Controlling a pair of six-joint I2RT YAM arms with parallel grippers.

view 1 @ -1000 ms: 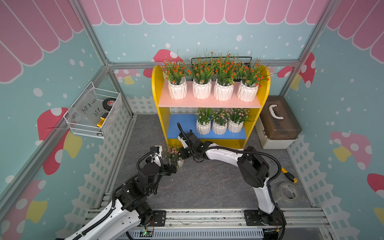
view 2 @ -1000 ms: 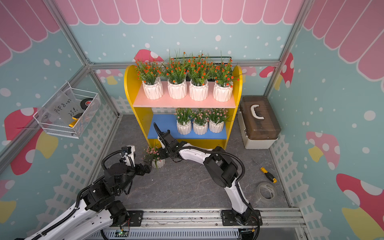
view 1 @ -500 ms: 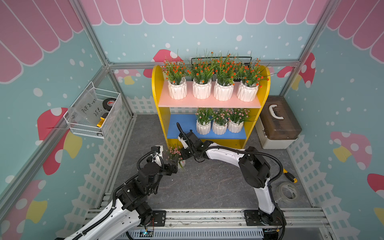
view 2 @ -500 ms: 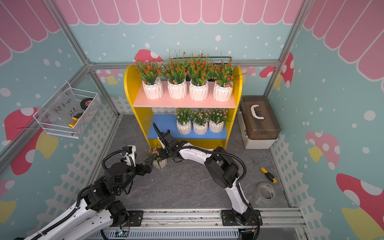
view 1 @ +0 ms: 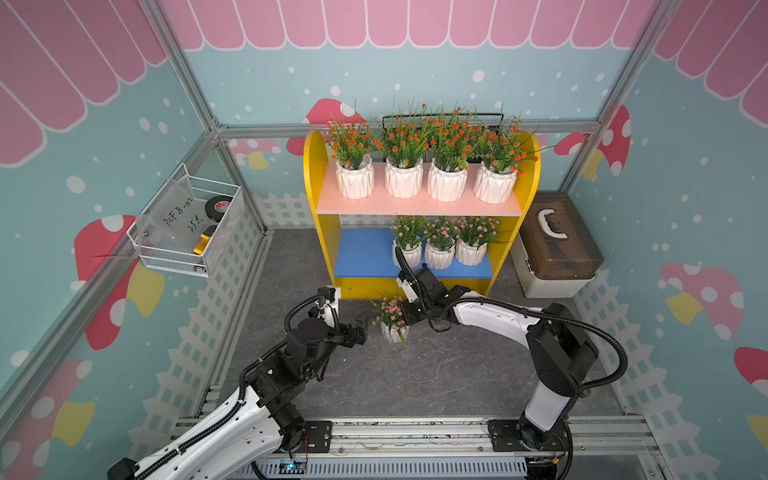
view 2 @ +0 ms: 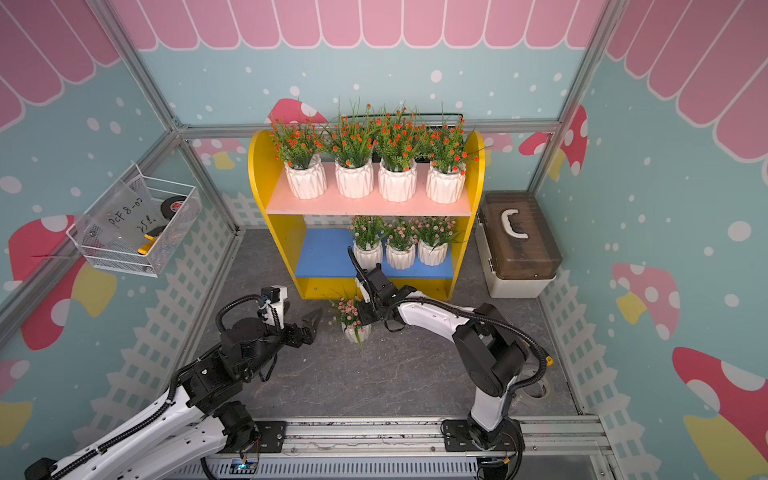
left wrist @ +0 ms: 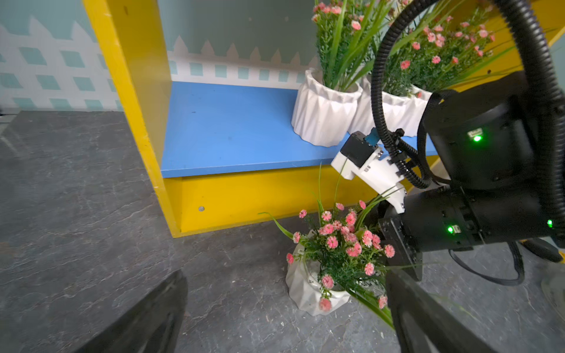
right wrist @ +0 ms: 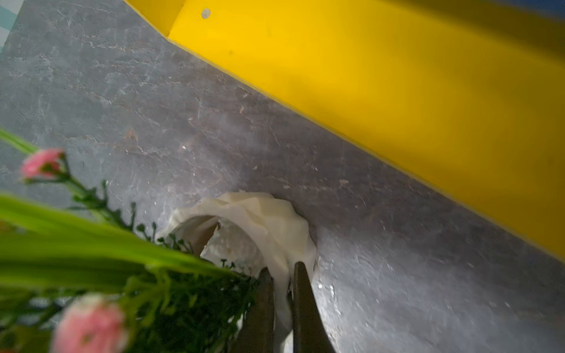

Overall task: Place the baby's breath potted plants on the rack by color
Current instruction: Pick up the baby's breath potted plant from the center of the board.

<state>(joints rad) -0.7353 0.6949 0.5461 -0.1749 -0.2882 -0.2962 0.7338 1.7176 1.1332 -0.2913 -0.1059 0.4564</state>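
Note:
The rack (view 1: 316,187) (view 2: 259,187) has a pink shelf (view 1: 415,205) holding several orange-flowered potted plants (view 1: 428,141). Its blue shelf (view 1: 361,253) holds three pink-flowered potted plants (view 1: 442,237) at its right end. One more pink-flowered plant (view 1: 390,316) (view 2: 351,316) (left wrist: 336,244) stands on the grey floor in front of the rack. My right gripper (view 1: 405,320) (view 2: 365,318) (right wrist: 282,269) is shut on the rim of its white pot (right wrist: 266,220). Just left of that plant, my left gripper (view 1: 357,332) (view 2: 309,322) (left wrist: 284,276) is open and holds nothing.
A white wire basket (view 1: 187,232) hangs on the left wall. A brown-lidded box (view 1: 557,245) sits right of the rack, and a black wire basket (view 1: 440,118) is behind the rack. A tape roll (view 2: 536,388) and a yellow-handled tool (view 2: 548,360) lie by the right arm.
My right gripper's jaws have closed onto the rim of the pot on the floor. The left gripper has stayed open beside the plant.

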